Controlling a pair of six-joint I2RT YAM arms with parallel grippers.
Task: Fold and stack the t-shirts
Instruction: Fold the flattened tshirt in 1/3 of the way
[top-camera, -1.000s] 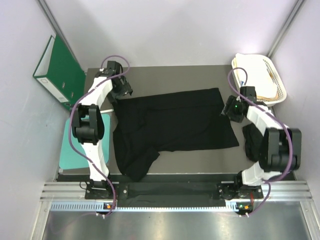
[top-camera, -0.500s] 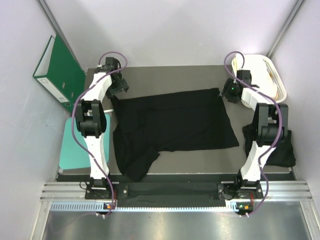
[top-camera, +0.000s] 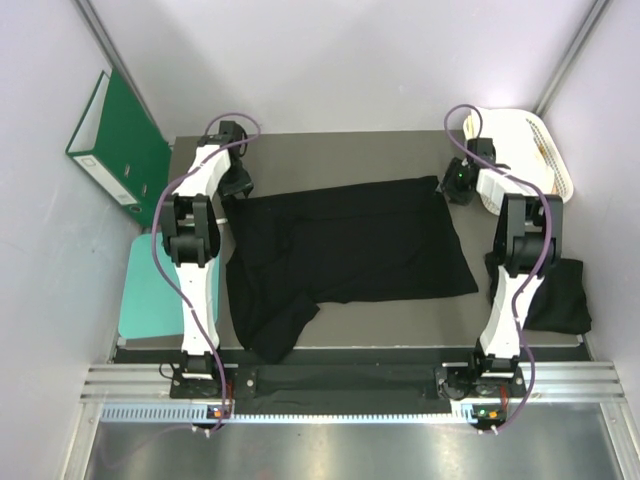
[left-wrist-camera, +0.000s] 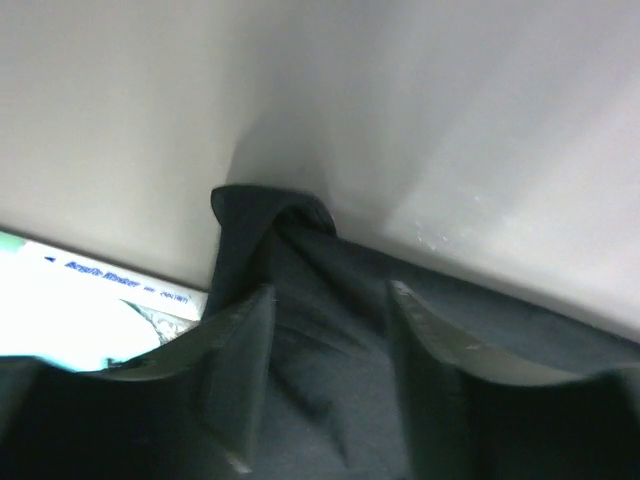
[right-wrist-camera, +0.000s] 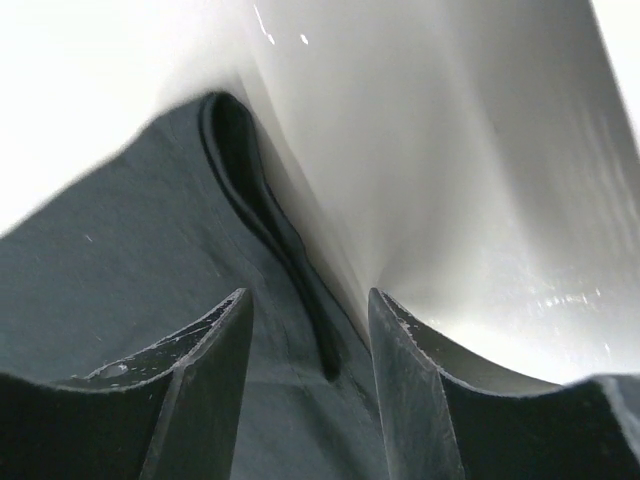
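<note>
Black t-shirt (top-camera: 350, 245) lies spread on the surface (top-camera: 340, 150). Left gripper (left-wrist-camera: 325, 310) hovers at its far-left corner, right gripper (right-wrist-camera: 308, 310) at its far-right corner, both part open, seemingly gripping nothing.

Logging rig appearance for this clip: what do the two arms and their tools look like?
The left arm and right arm have white links joined by black joint housings, with a purple cable looping along each. A green light glows on the right wrist. The left tool and right tool each have two dark, flat, tapering fingers.
</note>
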